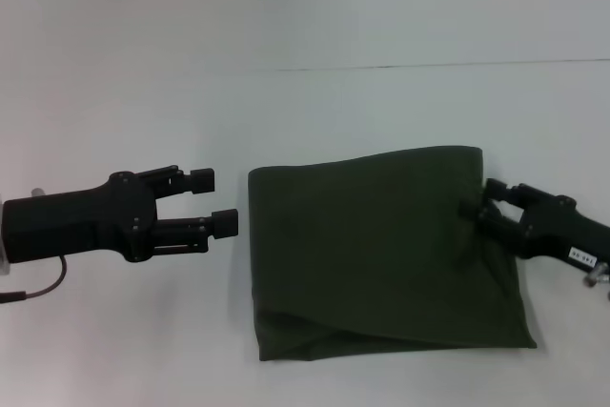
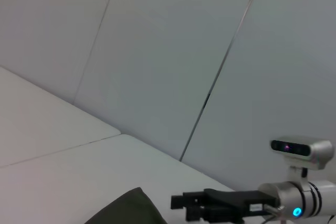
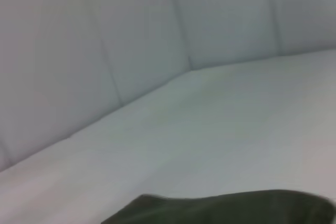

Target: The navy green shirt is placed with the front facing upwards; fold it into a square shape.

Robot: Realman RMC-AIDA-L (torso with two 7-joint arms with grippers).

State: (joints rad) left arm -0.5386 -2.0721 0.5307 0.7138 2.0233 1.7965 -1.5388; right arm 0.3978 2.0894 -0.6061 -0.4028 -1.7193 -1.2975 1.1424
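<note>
The navy green shirt (image 1: 381, 254) lies folded into a rough rectangle in the middle of the white table, plain green side up, with a fold ridge along its near edge. No lettering shows on it. My left gripper (image 1: 213, 201) hovers open just left of the shirt's left edge, holding nothing. My right gripper (image 1: 483, 199) is at the shirt's right edge near the far corner, its fingers apart and the cloth lying flat under them. The left wrist view shows a shirt corner (image 2: 128, 208) and the right gripper (image 2: 181, 205) beyond it. The right wrist view shows the shirt's edge (image 3: 226, 208).
A white table (image 1: 305, 111) spreads around the shirt, with a thin seam line (image 1: 429, 66) across the far side. Pale wall panels (image 2: 184, 51) stand behind the table. The right wrist camera on a stalk (image 2: 302, 148) shows in the left wrist view.
</note>
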